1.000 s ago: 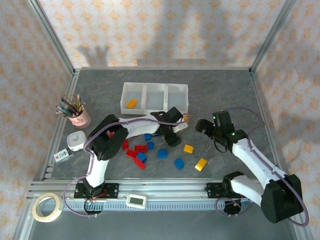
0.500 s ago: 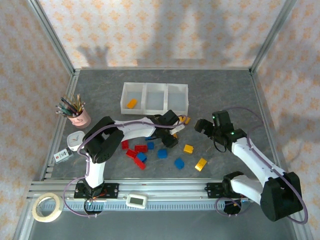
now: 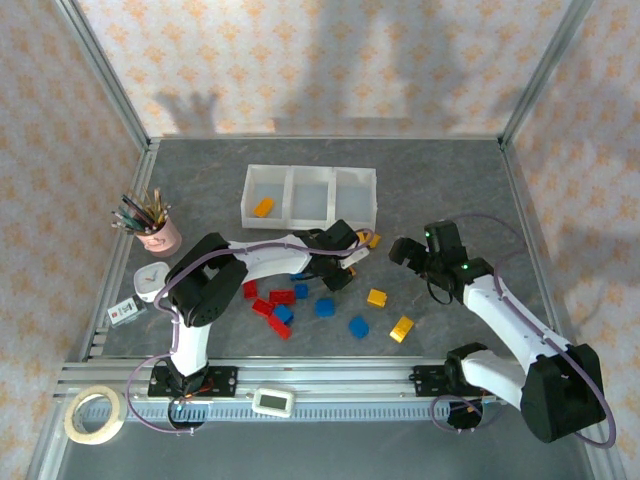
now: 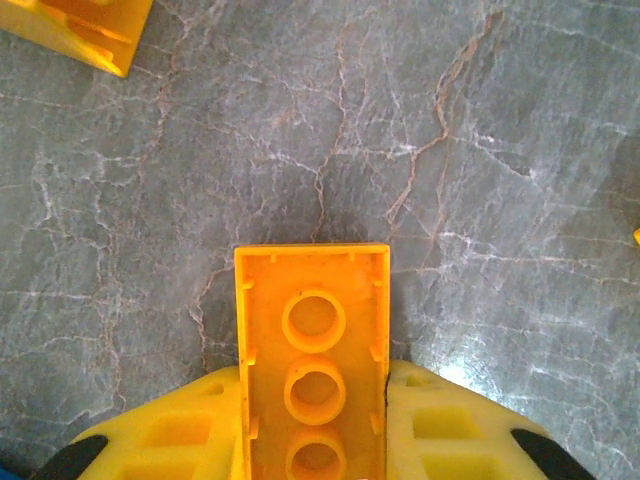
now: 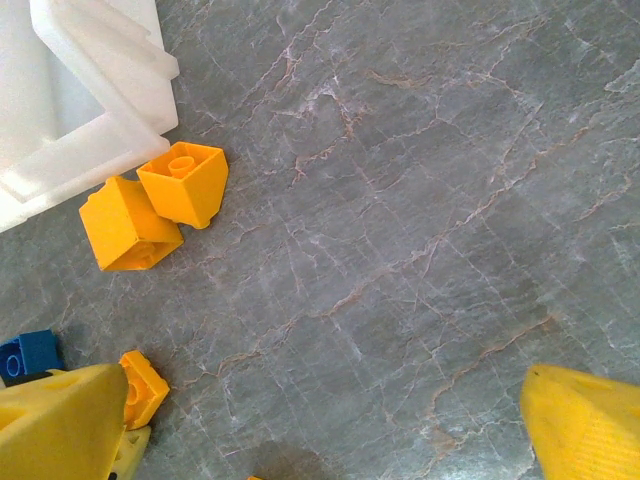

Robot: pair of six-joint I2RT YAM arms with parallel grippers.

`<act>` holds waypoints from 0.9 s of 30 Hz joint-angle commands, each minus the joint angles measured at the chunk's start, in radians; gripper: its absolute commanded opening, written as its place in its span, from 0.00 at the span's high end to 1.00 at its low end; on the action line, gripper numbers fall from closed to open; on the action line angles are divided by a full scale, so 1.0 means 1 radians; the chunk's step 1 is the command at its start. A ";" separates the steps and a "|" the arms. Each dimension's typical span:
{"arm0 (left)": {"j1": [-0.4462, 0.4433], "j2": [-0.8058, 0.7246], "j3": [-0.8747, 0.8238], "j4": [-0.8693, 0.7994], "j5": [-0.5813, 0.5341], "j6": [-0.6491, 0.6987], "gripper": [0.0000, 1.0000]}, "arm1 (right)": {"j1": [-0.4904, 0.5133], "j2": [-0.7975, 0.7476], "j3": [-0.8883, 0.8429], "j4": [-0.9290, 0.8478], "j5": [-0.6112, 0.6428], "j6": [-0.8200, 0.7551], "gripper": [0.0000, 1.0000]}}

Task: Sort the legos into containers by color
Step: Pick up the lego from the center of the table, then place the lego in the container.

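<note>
Your left claw (image 4: 312, 400) is gripping an oblong yellow lego (image 4: 312, 320) tightly by its long sides, the hollow underside facing the wrist camera, over the grey table (image 4: 480, 150) just near of the containers (image 3: 310, 219). Your right claw (image 5: 320, 400) is standing wide open to the right, holding nothing. The other legos (image 3: 325, 307) are lying scattered on the near side of the table, and one yellow brick (image 3: 263, 207) is lying in the left bin.

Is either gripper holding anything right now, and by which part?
The left gripper pinches a yellow oblong brick by its long sides, at one end. The right gripper is open, holding nothing.
</note>
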 commanded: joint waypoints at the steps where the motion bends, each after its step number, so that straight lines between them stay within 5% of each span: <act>1: -0.011 0.007 0.009 -0.053 -0.007 -0.008 0.78 | -0.006 -0.003 0.035 0.010 0.015 -0.022 0.00; 6: -0.010 -0.029 0.014 -0.026 -0.017 -0.036 0.83 | -0.006 -0.002 0.073 -0.017 0.038 -0.038 0.00; 16: 0.051 -0.341 -0.084 0.090 -0.057 -0.178 0.85 | -0.006 0.048 0.204 -0.046 0.002 -0.094 0.00; 22: 0.181 -0.526 -0.149 0.134 -0.180 -0.324 0.85 | 0.007 0.127 0.274 0.003 -0.060 -0.102 0.00; 27: 0.323 -0.536 -0.123 0.118 -0.264 -0.442 0.85 | 0.082 0.217 0.320 0.063 -0.057 -0.093 0.00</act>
